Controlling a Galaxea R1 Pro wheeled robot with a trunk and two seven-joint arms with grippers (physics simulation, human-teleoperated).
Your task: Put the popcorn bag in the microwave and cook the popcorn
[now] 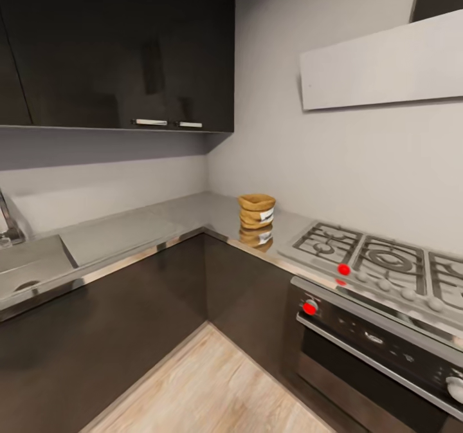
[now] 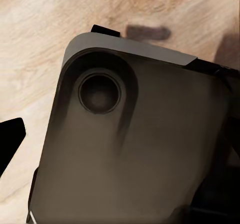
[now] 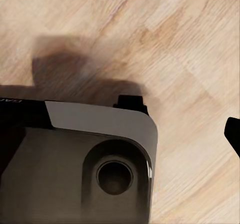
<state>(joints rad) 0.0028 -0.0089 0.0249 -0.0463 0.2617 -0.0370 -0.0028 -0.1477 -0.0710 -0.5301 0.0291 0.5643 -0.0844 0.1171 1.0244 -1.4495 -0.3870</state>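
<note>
Robot is approaching; popcorn bag (image 1: pixel 256 211) is standing at inner corner of countertop (image 1: pixel 193 214), beside gas hob (image 1: pixel 379 259). Fingers' state: cannot tell. Next: drive closer, reach w/ one arm.

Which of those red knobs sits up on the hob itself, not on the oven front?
The upper red knob, at the front edge of the gas hob beside the grates. The other red knob sits lower, on the oven panel.

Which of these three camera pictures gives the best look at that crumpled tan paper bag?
The head view: the crumpled tan paper popcorn bag stands upright on the glossy steel-grey countertop in the corner. Both wrist views look down at light wood floor and robot base instead.
</note>
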